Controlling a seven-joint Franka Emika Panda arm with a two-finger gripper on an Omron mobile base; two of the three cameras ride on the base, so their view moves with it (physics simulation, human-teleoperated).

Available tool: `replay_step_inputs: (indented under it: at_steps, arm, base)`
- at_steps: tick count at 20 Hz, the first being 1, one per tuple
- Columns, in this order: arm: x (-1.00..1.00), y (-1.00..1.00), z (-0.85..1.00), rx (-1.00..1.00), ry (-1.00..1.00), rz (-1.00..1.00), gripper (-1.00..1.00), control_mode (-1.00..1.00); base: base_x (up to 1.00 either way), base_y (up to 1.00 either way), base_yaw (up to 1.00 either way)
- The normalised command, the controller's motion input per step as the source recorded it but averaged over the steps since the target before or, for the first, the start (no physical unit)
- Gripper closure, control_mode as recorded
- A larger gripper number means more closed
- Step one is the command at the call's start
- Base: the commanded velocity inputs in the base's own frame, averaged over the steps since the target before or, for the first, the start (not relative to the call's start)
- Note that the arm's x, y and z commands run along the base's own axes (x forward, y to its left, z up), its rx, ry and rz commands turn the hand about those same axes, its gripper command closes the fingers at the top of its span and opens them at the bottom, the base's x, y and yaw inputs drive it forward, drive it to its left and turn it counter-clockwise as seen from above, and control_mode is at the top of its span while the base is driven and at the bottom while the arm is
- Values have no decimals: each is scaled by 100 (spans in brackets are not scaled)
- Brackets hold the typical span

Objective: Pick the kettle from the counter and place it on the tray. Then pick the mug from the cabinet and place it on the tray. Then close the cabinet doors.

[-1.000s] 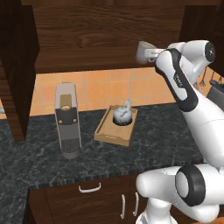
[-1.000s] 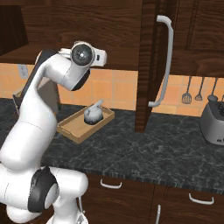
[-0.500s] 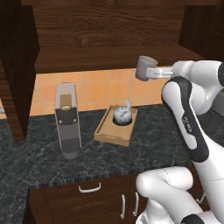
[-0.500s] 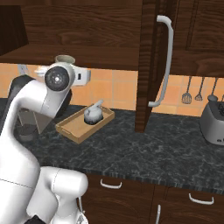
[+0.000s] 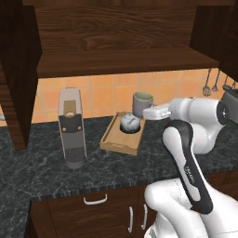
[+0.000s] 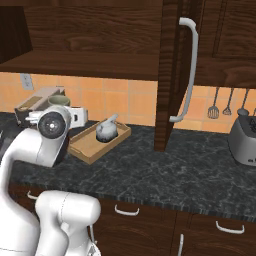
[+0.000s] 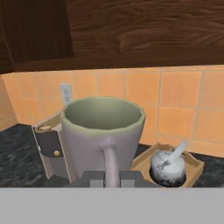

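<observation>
My gripper [image 5: 146, 113] is shut on the handle of the grey-beige mug [image 5: 142, 102], which hangs upright in the air on the near side of the tan tray [image 5: 113, 139]. The shiny kettle [image 5: 130, 123] stands in the tray. In the hand view the mug [image 7: 103, 131] is close in front, with the kettle [image 7: 168, 168] low on the right inside the tray [image 7: 195, 164]. From the right, the mug [image 6: 59, 102] peeks out behind my arm, left of the kettle [image 6: 106, 129]. The cabinet [image 5: 125, 60] stands with both doors open, one [image 5: 18, 69] on the left, the other [image 6: 170, 75] on the right.
A tall grey coffee machine [image 5: 72, 128] stands on the dark counter [image 5: 42, 172] left of the tray. A toaster [image 6: 245, 140] sits at the far right, with utensils [image 6: 220, 107] hanging on the tiled wall. The open right door juts out over the counter.
My arm has carried the mug down and to the left, from cabinet shelf height to well above the counter on the tray's near side. The kettle and tray have not moved.
</observation>
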Motion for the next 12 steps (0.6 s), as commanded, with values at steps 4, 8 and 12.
replay_step_inputs:
  at_steps: [4, 8, 12]
  arm:
    - [54, 34, -87, -13, 0, 2, 100, -100]
    - [77, 28, -60, -19, 11, 0, 100, -100]
    - [84, 14, -38, -19, 45, 1, 100, -100]
  base:
    - [0, 0, 0]
    - [0, 0, 0]
    - [0, 0, 0]
